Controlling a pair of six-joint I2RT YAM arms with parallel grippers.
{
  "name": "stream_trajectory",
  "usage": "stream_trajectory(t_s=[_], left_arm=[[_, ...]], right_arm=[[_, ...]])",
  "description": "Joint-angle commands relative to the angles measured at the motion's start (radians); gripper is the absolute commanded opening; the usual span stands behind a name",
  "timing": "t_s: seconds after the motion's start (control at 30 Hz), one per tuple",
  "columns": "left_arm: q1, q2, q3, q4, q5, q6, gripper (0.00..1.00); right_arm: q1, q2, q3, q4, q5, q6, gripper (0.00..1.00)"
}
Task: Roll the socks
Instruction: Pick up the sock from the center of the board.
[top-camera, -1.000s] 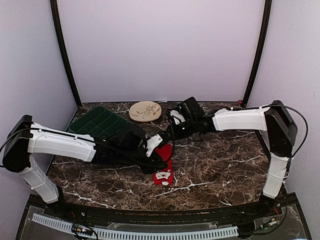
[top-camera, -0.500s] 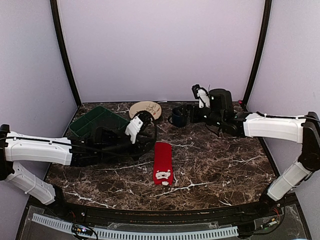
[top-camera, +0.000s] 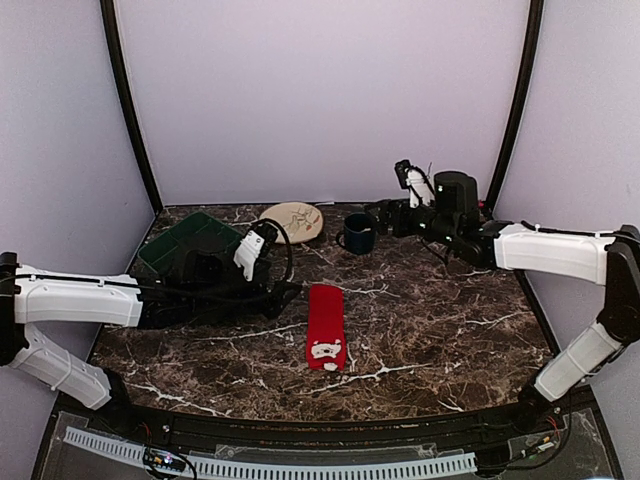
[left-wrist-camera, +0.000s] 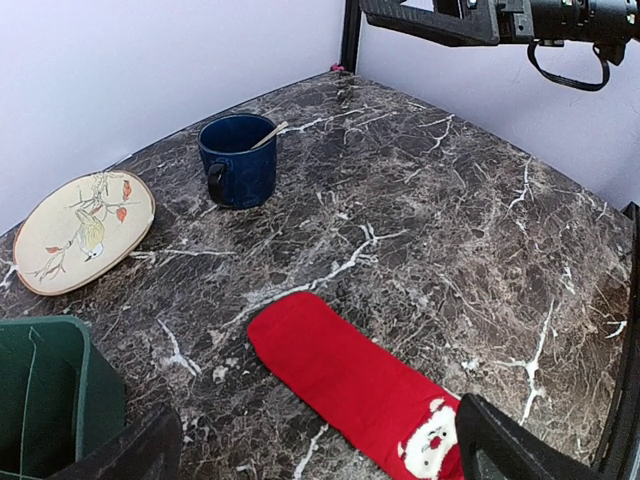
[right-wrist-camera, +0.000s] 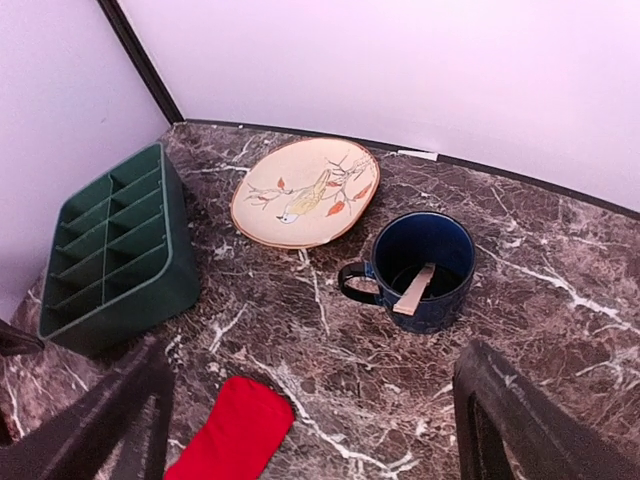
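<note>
On dark marble tabletop (top-camera: 450, 320), noting the socks (top-camera: 325, 326) lying flat at centre front, stretching near-to-far, Santa cuff nearest. Sitting just right of the left gripper (top-camera: 284, 291) — well apart from the right gripper (top-camera: 388, 216) by the mug (top-camera: 358, 236). Standing wide-fingered both sides, gripping nothing — having lifted and opened wider since a second ago.

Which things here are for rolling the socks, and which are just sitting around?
For the job: red socks, lying flat, not rolled yet.
Just lying about: blue mug with a stick in it, bird plate, green divider tray.
</note>
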Motion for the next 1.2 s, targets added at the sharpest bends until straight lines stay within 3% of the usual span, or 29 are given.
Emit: stream_trajectory(t_s=[0.0,0.1,0.33,0.57,0.77,1.17], left_arm=[[-0.004,0.019,0.009,0.008,-0.013,-0.019,0.93],[-0.002,0.055,0.029,-0.026,-0.012,-0.041,0.84],[0.011,0.073,0.0,-0.063,0.023,-0.115,0.83],[0.028,0.06,-0.054,-0.057,0.064,-0.157,0.94],[0.028,0.076,-0.071,-0.042,0.065,-0.207,0.89],[0.028,0.102,-0.053,-0.075,0.041,-0.155,0.8]], right_arm=[[0.035,-0.002,0.102,-0.202,0.009,-0.1,0.86],[0.145,0.03,0.14,-0.36,0.15,-0.182,0.85],[0.344,-0.01,0.062,-0.568,0.308,-0.185,0.84],[0.463,-0.041,0.054,-0.753,0.279,-0.199,0.81],[0.542,0.002,0.067,-0.849,0.262,-0.23,0.82],[0.566,0.153,0.133,-0.84,0.144,-0.298,0.79]])
